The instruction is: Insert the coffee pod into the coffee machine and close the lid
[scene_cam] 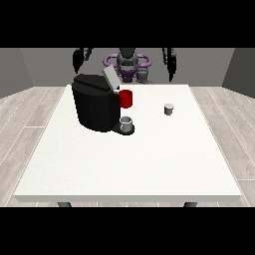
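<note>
Small grey cylindrical coffee pod (169,109) stands upright on the large white table (129,169), long axis vertical, well apart to the view's right of the black boxy coffee machine (95,107). Machine's grey lid (110,78) is tilted up, open; a red part (126,98) sits on its front and a small grey cup (126,123) stands on the drip base. Both hands are raised at the robot's sides, behind the far table edge, touching nothing. The hand at the view's right (171,63) hangs almost straight behind the pod, so it is clearly the nearer one; the hand at the view's left (78,59) sits above the machine's back. Neither holds anything. Cannot tell how far open the fingers are. Judgement: nothing started yet; next move is a forward-and-down reach by the view's-right hand onto the pod.
</note>
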Available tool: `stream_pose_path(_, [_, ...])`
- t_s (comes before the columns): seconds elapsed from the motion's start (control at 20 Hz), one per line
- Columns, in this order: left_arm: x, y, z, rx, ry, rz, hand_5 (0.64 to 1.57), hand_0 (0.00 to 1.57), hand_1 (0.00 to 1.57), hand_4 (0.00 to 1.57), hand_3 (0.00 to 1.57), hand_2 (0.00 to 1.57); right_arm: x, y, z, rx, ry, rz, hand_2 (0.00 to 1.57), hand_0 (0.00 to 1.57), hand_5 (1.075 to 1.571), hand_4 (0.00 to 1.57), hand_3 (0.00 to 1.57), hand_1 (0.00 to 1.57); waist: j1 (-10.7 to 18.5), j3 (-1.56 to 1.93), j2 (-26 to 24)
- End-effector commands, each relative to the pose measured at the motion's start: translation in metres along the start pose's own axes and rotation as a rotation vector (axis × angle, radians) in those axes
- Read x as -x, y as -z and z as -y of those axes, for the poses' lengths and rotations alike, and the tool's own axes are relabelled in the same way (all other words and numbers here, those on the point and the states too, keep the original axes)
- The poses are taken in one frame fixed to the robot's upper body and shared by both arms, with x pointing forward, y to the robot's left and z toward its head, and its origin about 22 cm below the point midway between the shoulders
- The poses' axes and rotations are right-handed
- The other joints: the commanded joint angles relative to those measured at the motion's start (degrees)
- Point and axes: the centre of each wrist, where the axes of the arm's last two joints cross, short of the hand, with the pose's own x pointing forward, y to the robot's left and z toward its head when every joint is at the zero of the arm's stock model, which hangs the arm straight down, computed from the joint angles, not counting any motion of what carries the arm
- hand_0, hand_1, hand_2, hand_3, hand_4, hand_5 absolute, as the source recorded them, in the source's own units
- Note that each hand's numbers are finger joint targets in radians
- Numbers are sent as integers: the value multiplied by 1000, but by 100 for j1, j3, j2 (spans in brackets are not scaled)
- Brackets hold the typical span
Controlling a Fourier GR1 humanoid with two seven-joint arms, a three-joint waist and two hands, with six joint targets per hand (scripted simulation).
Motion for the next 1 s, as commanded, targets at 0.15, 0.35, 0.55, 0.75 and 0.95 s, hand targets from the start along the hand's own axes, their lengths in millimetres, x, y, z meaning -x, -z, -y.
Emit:
stream_pose_path(0.15, [4, 17, 4, 50, -46, 120, 1571, 0, 0, 733, 0, 0, 8, -3, -5, -41, 58, 8, 0, 0, 1571, 328, 0, 0, -136, 64, 263])
stream_pose_path(0.35, [-9, 11, -15, 176, -114, 149, 1571, 0, 0, 724, 0, 0, 21, -6, 15, 45, 147, 26, 0, 0, 1571, 330, 0, 0, 62, 66, 119])
stream_pose_path(0.55, [-13, 27, -53, 161, -6, 151, 1571, 0, 0, 661, 0, 0, 19, -8, -10, 15, 156, 39, 0, 0, 1571, 346, 0, 0, -56, 65, 216])
stream_pose_path(0.75, [-4, 31, -54, 147, 124, 96, 1571, 0, 0, 507, 0, 0, 23, -7, 1, -34, 102, 70, 0, 0, 1571, 367, 0, 0, -180, 65, 462])
stream_pose_path(0.95, [-25, 51, -69, 91, 304, 56, 1571, 0, 0, 0, 0, 0, 6, 6, -30, -39, 133, 127, 0, 0, 1571, 232, 0, 0, -395, 64, 703])
